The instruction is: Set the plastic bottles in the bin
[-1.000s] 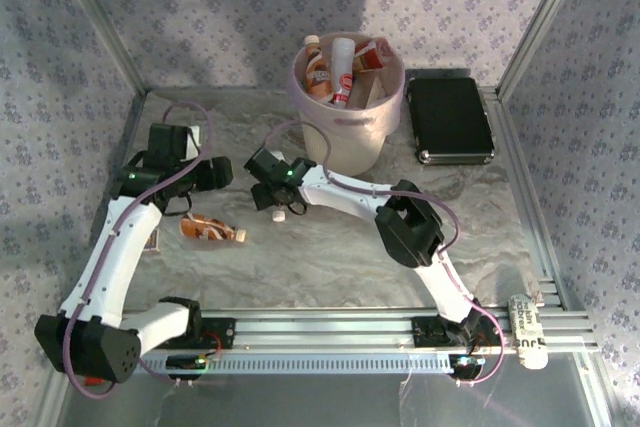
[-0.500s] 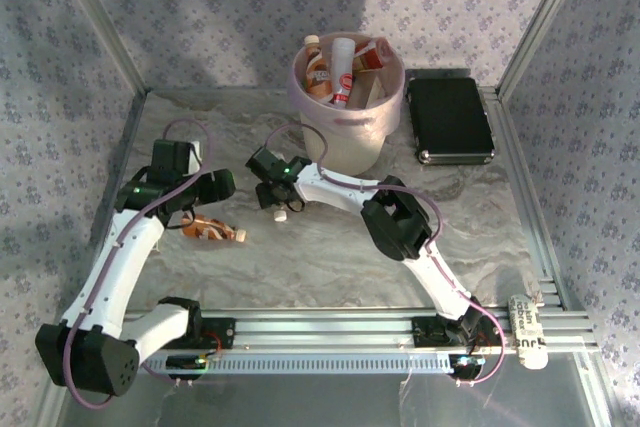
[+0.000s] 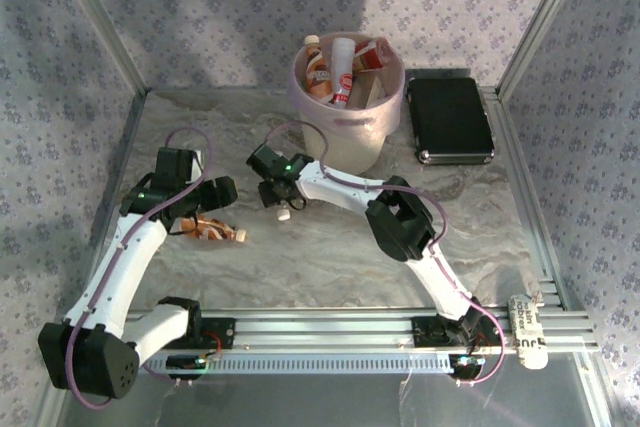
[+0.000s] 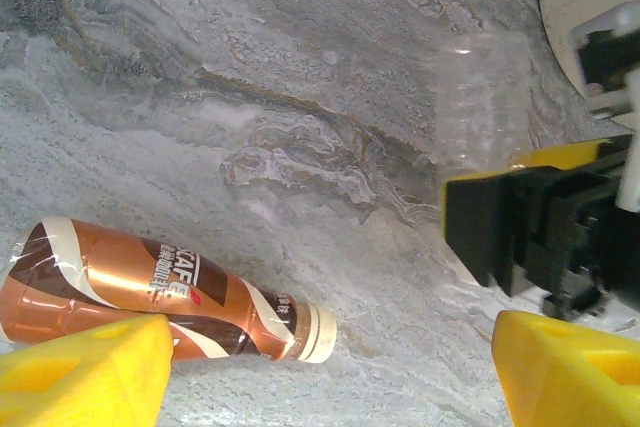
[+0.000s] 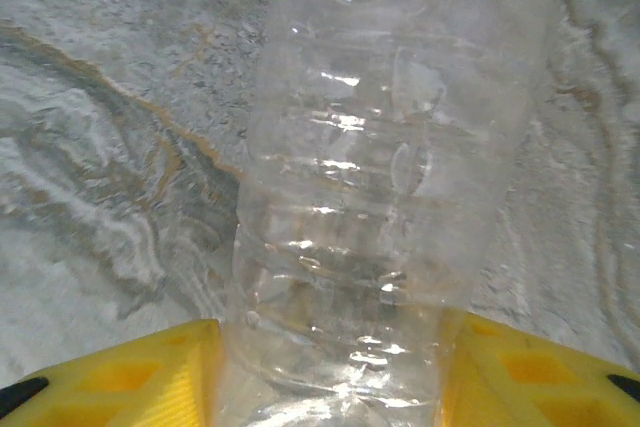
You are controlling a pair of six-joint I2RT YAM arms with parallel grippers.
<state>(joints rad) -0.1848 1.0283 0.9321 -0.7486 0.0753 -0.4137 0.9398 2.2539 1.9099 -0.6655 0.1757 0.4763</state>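
Now | right pincer grips clear bottle | left pincer spread

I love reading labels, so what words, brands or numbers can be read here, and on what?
"KAFE", on the brown bottle; smaller print beside it blurred.
White cylinder by the front rail: dark lettering, too small to read.
Bottles in the bin: labels too small.
Clear bottle: no text visible.
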